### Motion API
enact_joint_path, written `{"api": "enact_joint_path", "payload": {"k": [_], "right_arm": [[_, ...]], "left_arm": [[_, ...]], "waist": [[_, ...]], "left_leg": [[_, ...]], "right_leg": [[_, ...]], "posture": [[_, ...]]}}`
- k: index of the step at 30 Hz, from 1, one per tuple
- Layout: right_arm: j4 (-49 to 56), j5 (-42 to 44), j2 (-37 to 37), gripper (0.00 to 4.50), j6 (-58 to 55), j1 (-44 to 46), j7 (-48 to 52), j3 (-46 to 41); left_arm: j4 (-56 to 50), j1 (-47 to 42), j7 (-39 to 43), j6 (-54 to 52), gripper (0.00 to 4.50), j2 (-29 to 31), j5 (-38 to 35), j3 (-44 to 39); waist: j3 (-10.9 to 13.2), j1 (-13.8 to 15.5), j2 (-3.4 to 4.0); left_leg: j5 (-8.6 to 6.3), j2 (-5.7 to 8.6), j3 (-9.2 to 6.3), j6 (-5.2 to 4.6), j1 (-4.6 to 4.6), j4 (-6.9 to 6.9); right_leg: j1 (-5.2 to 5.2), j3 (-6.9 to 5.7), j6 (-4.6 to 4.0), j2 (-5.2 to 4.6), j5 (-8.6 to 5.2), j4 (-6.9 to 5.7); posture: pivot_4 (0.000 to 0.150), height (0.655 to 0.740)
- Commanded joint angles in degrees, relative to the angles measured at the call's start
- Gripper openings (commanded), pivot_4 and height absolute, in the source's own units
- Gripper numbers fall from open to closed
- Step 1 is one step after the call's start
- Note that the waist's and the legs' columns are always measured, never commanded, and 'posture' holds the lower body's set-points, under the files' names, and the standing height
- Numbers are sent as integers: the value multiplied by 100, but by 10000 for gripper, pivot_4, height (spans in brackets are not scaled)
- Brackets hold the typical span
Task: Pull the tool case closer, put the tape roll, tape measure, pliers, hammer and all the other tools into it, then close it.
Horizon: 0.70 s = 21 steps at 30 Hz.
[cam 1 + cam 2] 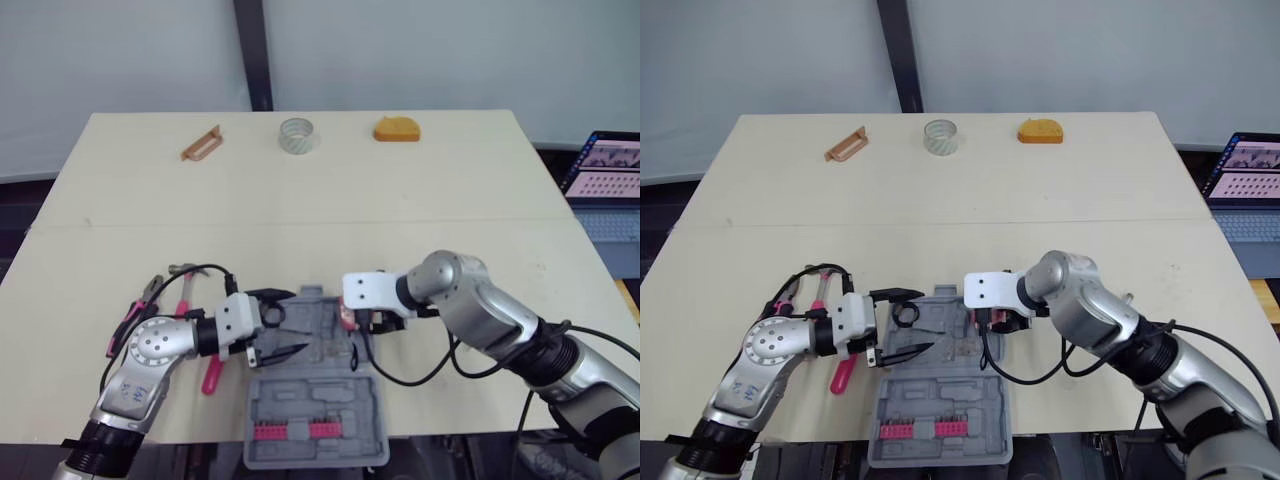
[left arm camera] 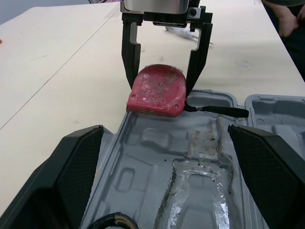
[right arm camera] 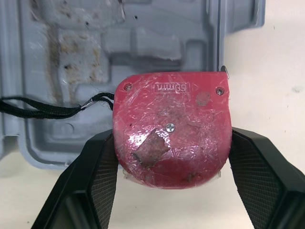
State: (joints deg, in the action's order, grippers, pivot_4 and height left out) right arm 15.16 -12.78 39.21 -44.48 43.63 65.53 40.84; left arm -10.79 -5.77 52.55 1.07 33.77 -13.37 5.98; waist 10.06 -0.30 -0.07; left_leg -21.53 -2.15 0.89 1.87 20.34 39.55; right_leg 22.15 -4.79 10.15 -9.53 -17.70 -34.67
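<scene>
In the grip of the right tool [image 2: 161, 86] the red tape measure [image 3: 171, 129] sits clamped over the rim of the tool case [image 1: 320, 395], left tool [image 1: 297, 322] spread wide just across from it, so we're mid-drop-off I'd say: nudge it over a pocket, then let go.

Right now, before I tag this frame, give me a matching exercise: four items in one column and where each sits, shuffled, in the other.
1. tape measure
2. tape roll
3. pliers
4. tool case

A. middle of the table's far edge
B. open, at the near edge
C. held in the right gripper
D. lying to the case's left

Pairs: 1-C, 2-A, 3-D, 4-B
</scene>
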Motion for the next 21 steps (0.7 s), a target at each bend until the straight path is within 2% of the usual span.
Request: {"api": "enact_joint_path", "payload": {"k": [1, 21], "right_arm": [[34, -146, -85, 29143, 177, 32, -36, 48], [-247, -484, -372, 29143, 441, -82, -116, 95]], "left_arm": [[-212, 49, -4, 74, 45000, -6, -21, -20], [-139, 48, 68, 120, 45000, 39, -38, -48]], "waist": [[0, -3, 0], [0, -4, 1]], "left_leg": [[0, 0, 1, 0, 0, 0], [0, 0, 2, 0, 2, -1]], "right_leg": [[1, 0, 0, 0, 0, -1], [5, 0, 0, 0, 0, -2]], "posture": [[1500, 7400], [1500, 7400]]}}
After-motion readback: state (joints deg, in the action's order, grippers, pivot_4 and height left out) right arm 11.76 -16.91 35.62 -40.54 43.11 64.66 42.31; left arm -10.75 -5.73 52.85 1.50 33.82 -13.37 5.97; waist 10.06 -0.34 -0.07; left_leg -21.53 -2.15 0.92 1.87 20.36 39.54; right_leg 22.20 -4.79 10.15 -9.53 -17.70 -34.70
